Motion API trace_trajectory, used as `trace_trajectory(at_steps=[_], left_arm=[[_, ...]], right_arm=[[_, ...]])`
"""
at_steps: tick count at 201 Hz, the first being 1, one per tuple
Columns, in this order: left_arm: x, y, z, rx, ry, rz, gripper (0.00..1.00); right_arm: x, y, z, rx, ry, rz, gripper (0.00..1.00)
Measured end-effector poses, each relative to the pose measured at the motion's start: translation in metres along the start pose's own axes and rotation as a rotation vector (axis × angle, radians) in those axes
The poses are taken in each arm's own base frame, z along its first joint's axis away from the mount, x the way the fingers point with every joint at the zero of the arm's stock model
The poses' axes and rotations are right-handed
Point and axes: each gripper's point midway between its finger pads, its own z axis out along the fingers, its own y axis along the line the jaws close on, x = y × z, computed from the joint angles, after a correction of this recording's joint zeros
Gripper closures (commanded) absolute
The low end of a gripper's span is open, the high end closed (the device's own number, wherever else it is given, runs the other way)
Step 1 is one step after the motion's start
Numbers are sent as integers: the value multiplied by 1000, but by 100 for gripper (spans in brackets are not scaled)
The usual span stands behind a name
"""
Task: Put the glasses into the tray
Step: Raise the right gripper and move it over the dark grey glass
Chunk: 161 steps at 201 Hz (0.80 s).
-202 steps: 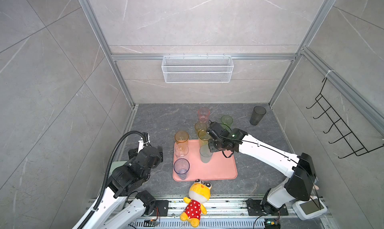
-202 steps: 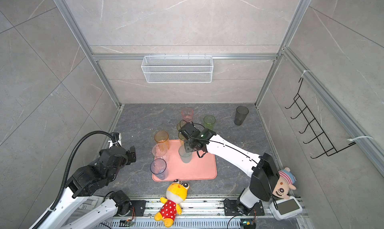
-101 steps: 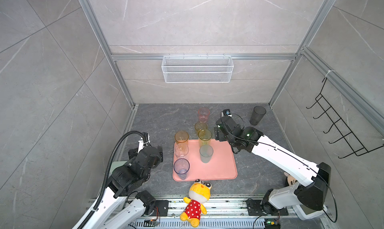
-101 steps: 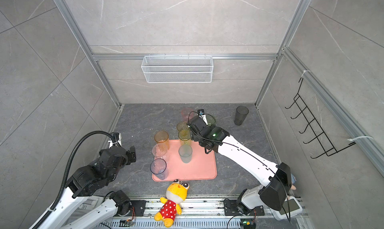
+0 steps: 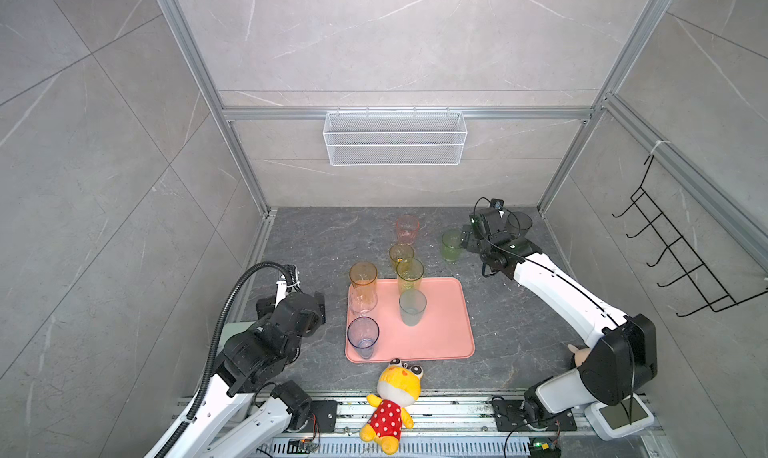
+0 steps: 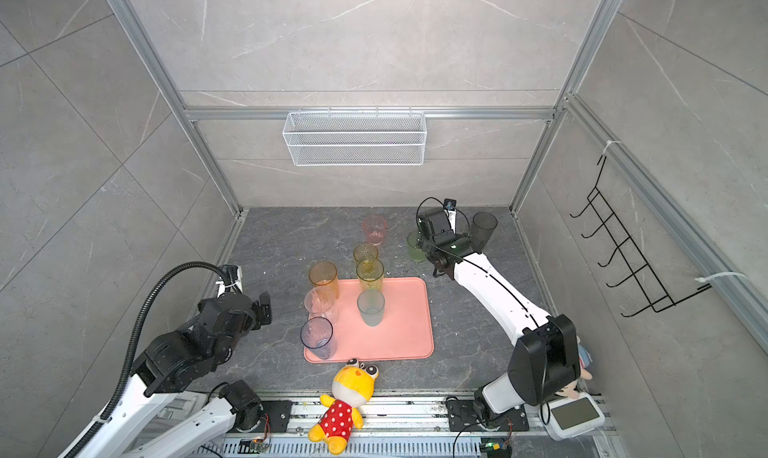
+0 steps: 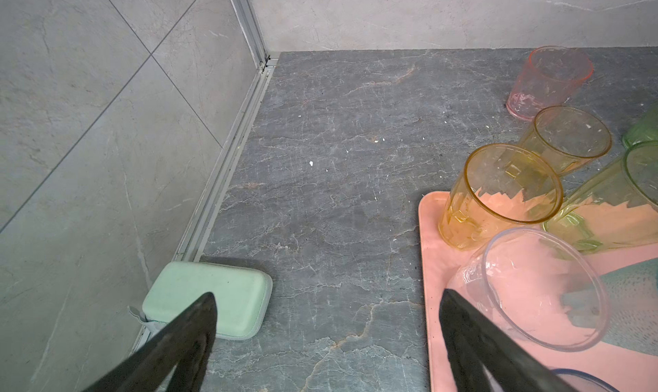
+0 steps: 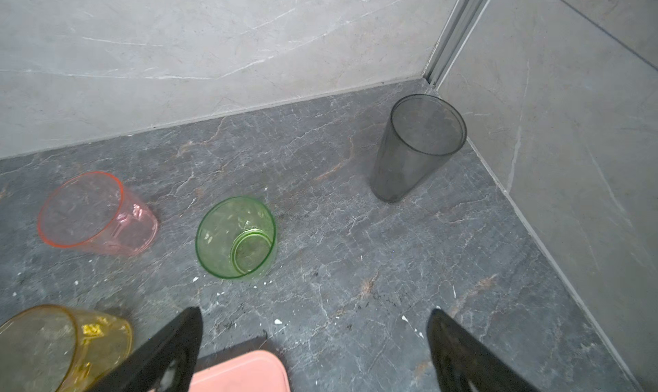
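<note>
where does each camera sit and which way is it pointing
Top views: high up at the robot's end, looking down and toward the back wall; left arm, right arm and tray show.
Left wrist: on the left arm, looking past the open left hand at the tray's corner and amber glass.
Right wrist: on the right arm, looking past the open right hand into a far corner at the grey glass and green glass.
Shared: both wrist views show the pink glass.
</note>
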Motion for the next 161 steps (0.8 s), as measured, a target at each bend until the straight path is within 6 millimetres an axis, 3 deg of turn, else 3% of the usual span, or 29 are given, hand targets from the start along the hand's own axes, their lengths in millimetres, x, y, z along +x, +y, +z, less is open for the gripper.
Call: trace_trajectory(at_steps=[69,117,161], left_arm=[[0,2,-1,-6,-4,-2,3],[0,2,-1,-5,-6,-4,3],[0,2,-1,-5,-6,-4,3]], right_arm=[[-4,-42,61,114,2,139,0],[-13,-87,89,192,-21,276,0],[-4,-108,110,233,-2,327,0]])
